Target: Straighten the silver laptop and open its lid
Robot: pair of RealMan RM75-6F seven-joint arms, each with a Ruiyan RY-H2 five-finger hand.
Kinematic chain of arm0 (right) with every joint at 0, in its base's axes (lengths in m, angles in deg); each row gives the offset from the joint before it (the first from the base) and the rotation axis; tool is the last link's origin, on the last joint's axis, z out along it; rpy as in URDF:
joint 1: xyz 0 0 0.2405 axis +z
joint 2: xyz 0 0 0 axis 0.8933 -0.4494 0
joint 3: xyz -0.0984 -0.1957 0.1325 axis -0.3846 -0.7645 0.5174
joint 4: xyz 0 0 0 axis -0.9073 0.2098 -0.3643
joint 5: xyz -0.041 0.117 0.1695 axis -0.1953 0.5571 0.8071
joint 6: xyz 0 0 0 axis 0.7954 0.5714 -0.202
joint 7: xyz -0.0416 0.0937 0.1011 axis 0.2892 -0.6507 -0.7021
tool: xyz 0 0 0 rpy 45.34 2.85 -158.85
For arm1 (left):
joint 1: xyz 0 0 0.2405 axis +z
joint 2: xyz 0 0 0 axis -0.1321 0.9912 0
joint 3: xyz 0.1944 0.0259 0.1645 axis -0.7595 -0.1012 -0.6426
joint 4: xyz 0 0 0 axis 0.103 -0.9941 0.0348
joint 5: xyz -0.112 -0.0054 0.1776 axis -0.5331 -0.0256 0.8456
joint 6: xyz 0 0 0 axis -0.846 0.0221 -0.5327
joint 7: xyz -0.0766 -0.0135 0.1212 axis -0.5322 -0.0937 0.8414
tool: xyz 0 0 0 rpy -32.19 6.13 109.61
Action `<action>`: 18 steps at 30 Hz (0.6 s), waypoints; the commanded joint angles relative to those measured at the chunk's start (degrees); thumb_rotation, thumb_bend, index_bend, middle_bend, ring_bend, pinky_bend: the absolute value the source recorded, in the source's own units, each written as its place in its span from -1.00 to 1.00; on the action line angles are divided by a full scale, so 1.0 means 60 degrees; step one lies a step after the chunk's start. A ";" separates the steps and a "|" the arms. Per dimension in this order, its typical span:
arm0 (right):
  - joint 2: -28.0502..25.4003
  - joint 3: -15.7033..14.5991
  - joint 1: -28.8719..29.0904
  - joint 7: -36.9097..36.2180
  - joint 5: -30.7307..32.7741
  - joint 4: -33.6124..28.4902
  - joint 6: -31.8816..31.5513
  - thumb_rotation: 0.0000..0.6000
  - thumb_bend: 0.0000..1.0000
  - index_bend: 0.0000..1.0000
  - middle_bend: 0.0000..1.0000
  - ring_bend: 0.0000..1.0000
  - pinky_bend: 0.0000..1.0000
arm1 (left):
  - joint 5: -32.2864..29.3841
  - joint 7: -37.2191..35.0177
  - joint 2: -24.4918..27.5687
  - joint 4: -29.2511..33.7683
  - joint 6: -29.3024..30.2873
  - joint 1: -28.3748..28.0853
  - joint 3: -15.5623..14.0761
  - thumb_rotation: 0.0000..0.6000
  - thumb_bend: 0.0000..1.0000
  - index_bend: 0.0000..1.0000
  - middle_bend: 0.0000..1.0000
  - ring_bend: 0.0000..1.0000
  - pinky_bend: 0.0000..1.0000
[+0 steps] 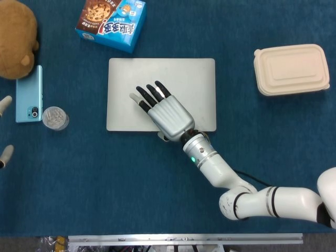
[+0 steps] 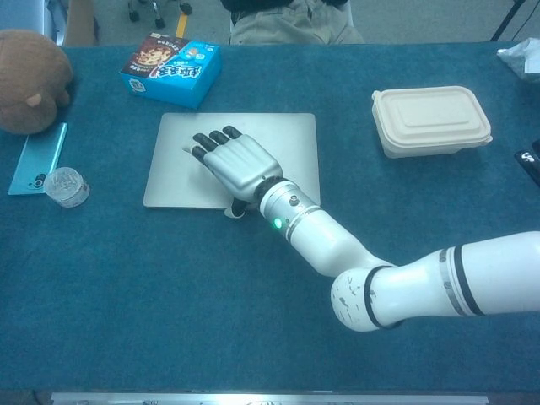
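silver laptop (image 1: pixel 194 84) shut, flat mid-table, edges square | right hand (image 1: pixel 165 109) lies palm-down on its lid, fingers spread, gripping nothing | head view alone catches pale fingertips (image 1: pixel 5 105) at far left, left hand's state unclear | cookie box (image 2: pixel 171 67) just behind

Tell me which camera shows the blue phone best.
The head view. There the blue phone lies flat, seen from above, camera lens visible, beside the plush toy. In the chest view the phone is seen at a slant near the left edge, foreshortened, its lower end partly behind the small clear container.
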 commanded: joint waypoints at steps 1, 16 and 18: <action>0.0041 0.0009 0.0026 0.0001 0.0026 0.0064 0.0008 1.00 -0.73 -1.00 -0.96 -1.00 -0.94 | 0.0024 -0.0031 -0.0014 -0.0017 0.0000 0.0009 0.0001 1.00 -0.37 -1.00 -1.00 -1.00 -1.00; 0.0100 0.0025 0.0118 0.0281 0.0191 0.0181 -0.0035 1.00 -0.25 -1.00 -0.96 -1.00 -0.94 | -0.0241 -0.0442 0.0081 -0.0208 -0.0494 -0.0092 0.0013 1.00 -0.37 -1.00 -1.00 -1.00 -1.00; 0.0065 0.0059 0.0155 0.0367 0.0178 0.0158 -0.0080 1.00 -0.23 -1.00 -0.96 -1.00 -0.94 | -0.0227 -0.0479 0.0073 -0.0268 -0.0531 -0.0093 -0.0006 1.00 -0.37 -1.00 -1.00 -1.00 -1.00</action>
